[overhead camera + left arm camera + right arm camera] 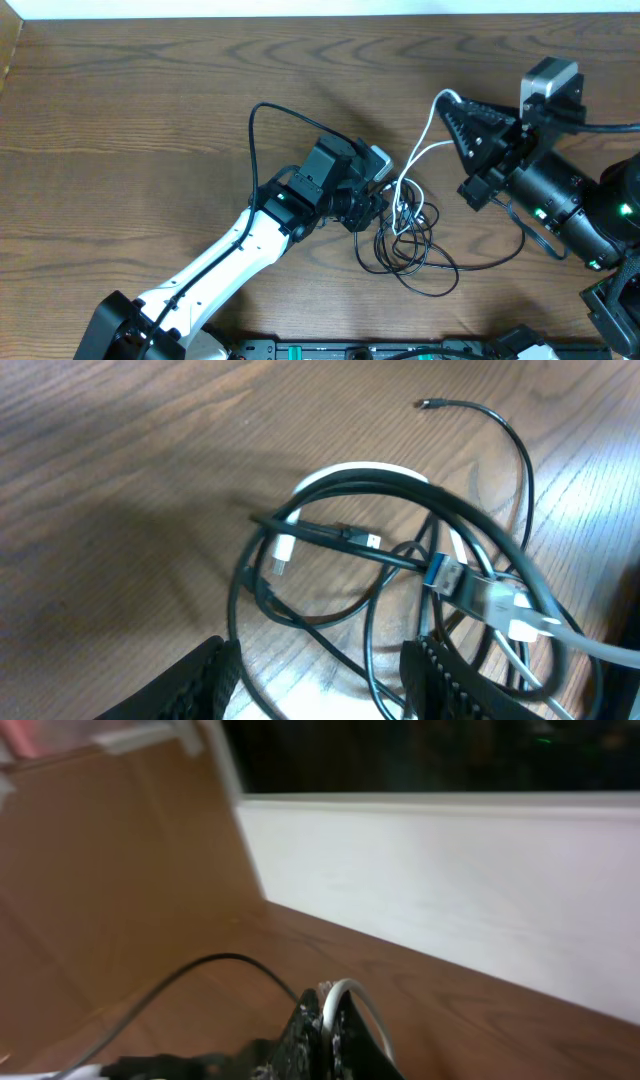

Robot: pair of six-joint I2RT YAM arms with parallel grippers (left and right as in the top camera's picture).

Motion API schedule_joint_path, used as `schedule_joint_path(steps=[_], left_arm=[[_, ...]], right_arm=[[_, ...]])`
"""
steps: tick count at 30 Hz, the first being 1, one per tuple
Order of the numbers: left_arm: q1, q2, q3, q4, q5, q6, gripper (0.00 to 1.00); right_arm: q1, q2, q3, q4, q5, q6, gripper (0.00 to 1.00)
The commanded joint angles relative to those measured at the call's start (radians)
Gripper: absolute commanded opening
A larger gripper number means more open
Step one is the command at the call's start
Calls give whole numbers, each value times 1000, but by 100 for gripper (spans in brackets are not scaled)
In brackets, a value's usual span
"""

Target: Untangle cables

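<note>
A tangle of thin black cables (412, 250) lies on the wooden table, with a white cable (420, 150) running up out of it. My right gripper (447, 103) is shut on a loop of the white cable (345, 1000) and holds it up and away from the pile. My left gripper (372, 208) is open, low over the left edge of the tangle. In the left wrist view its fingers (320, 685) straddle black strands (370, 660), beside a white plug (282, 550) and a blue plug (445, 575).
A black strand (262, 118) arcs from behind the left arm. Another black strand (500, 262) trails right toward the right arm's base. A white wall (450, 880) borders the table's far edge.
</note>
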Motion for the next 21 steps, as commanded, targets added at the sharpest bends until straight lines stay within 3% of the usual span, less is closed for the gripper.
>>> schedule_joint_path(steps=[1,3,5,9,13,15,18,21], left_arm=[[-2,3,13,-10,-2,-2,57],[-2,3,13,-12,-2,-2,57],[-2,3,13,-10,-1,-2,58],[-4,3,13,9,24,-5,62],[-20,3,13,34,62,-5,67],[-26,3,13,34,62,-5,67],[-27,4,13,31,62,-5,67],[-27,4,13,25,62,-5,67]], right_arm=[[4,-9,16,-27,272,-14,1],[4,-9,16,-34,380,3,1],[4,-12,16,-25,359,16,1],[4,-17,16,27,67,5,1],[4,-9,16,128,-405,-140,1],[4,-8,16,159,-503,-180,1],[-4,-11,16,135,-298,-179,1],[-13,-11,16,87,150,-139,1]])
